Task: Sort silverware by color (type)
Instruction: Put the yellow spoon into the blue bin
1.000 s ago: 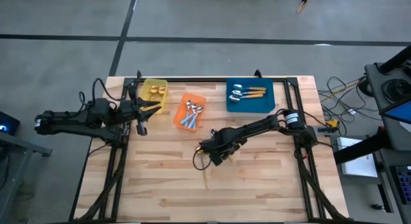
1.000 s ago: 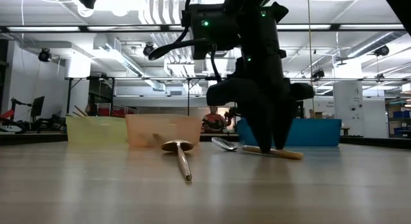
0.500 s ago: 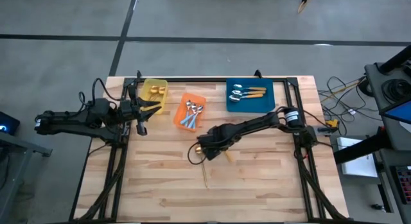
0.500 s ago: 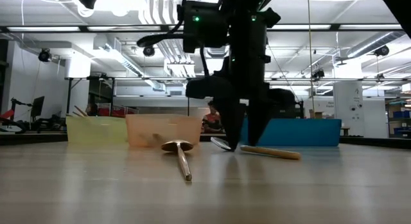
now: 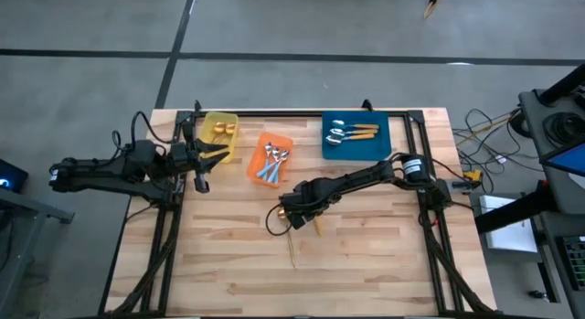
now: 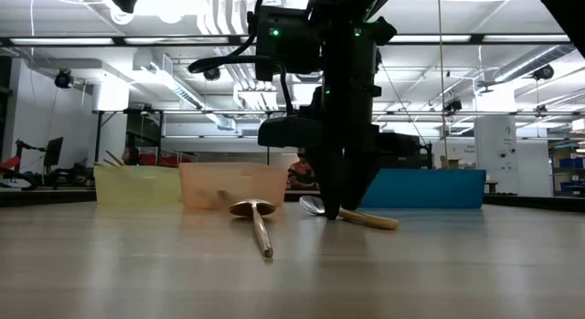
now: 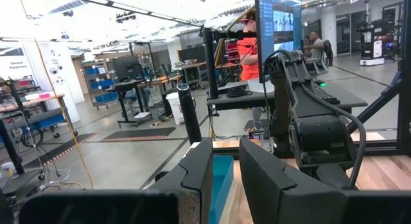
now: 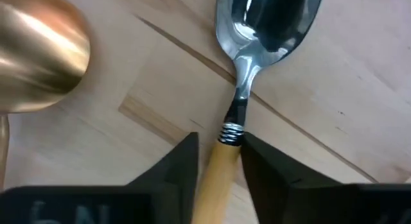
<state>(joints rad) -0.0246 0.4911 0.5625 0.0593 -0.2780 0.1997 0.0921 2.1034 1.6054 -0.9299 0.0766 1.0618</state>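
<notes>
My right gripper [image 5: 292,212] stands at the table's middle, fingers pointing down [image 6: 335,212], shut on an orange-handled spoon [image 5: 316,225] with a silver bowl [image 8: 270,18]. An all-gold spoon [image 5: 292,249] lies flat on the wood just nearer the near edge, with its bowl [image 8: 38,51] beside my fingers. My left gripper [image 5: 216,153] waits open at the table's left, beside the yellow bin [image 5: 219,130]. My right gripper pinches the orange-handled spoon between its two fingers at the top of the orange handle [image 8: 221,156], just behind the ribbed collar below the bowl. The fingers [image 8: 183,169] come from above, pointing down, across the handle. The spoon lies on the table [image 6: 366,218].
Three bins sit along the far side. The yellow bin holds gold spoons, the orange bin [image 5: 271,158] blue-handled ones, and the blue bin [image 5: 357,136] orange-handled ones. Bare wood stretches toward the near edge. People and workshop gear show beyond the table.
My right gripper moved toward the table's left, onto the orange-handled spoon's neck, and its fingers shut on the handle. The spoon's handle end swung a little along the table, while the spoon stayed lying down.
</notes>
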